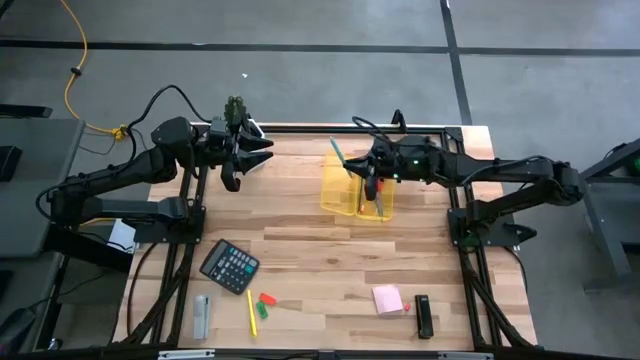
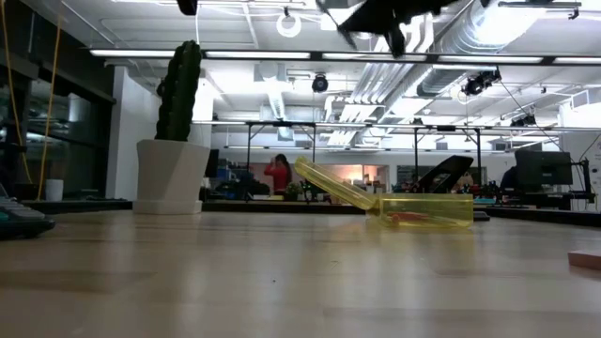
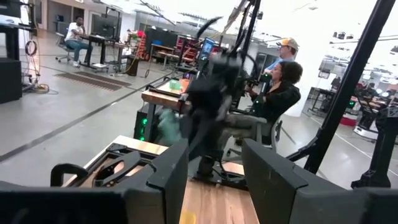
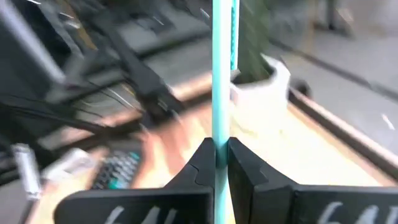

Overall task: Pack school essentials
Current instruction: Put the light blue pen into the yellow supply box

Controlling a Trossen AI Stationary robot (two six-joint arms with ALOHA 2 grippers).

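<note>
The thin teal pen is pinched between the right gripper's closed fingers, held above the open translucent yellow plastic pencil case at the table's far middle. Inside the case lie red-handled scissors. The thin yellow pencil, green and orange-red pieces and pink sticky-note pad lie along the near edge of the wooden table. The left gripper hovers partly open and empty over the far left corner.
</note>
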